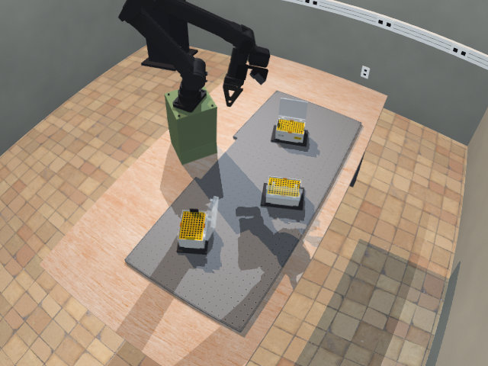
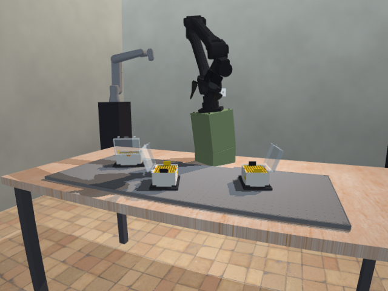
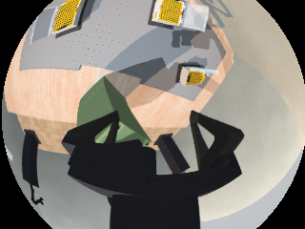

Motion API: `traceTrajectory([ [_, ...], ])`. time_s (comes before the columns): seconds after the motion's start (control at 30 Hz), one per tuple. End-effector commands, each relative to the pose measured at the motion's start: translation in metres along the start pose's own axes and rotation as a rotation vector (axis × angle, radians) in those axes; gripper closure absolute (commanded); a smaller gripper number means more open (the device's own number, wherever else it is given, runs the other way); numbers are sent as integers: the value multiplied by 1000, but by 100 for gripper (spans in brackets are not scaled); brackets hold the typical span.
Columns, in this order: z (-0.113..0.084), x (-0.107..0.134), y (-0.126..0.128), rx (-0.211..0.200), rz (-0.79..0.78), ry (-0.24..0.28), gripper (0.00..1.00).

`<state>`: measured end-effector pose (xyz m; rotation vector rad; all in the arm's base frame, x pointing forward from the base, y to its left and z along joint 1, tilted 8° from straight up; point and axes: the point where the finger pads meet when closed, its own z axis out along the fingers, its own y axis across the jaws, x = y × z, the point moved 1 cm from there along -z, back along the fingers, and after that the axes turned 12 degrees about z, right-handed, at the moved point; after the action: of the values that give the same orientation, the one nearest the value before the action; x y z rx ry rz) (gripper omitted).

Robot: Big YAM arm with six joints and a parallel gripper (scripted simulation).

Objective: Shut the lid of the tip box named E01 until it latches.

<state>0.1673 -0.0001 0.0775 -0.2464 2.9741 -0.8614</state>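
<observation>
Three white tip boxes with yellow racks sit on black holder plates on the grey breadboard (image 1: 236,275) (image 2: 297,200). All three clear lids stand open. One box (image 1: 290,130) (image 2: 127,154) is at the far end, one (image 1: 283,191) (image 2: 165,175) in the middle, and one (image 1: 193,228) (image 2: 255,175) at the near end, with its lid (image 1: 213,214) (image 2: 274,154) raised. The ID stickers are too small to read. My gripper (image 1: 244,88) (image 2: 196,90) (image 3: 155,130) is open and empty. It hangs high beside the pedestal, far from every box.
The arm stands on a green pedestal (image 1: 193,130) (image 2: 213,137) at the table's edge. A grey second arm on a black pedestal (image 2: 115,123) stands behind the table. The wooden table (image 1: 98,244) (image 2: 360,188) extends around the breadboard.
</observation>
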Motion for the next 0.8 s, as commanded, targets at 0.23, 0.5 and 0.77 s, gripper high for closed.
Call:
traceTrajectory([
  [0.23, -2, -2, 0, -2, 3, -5, 0],
  [0.5, -2, -2, 0, -2, 3, -5, 0],
  [0.77, -14, -42, 27, -144, 104, 79, 100],
])
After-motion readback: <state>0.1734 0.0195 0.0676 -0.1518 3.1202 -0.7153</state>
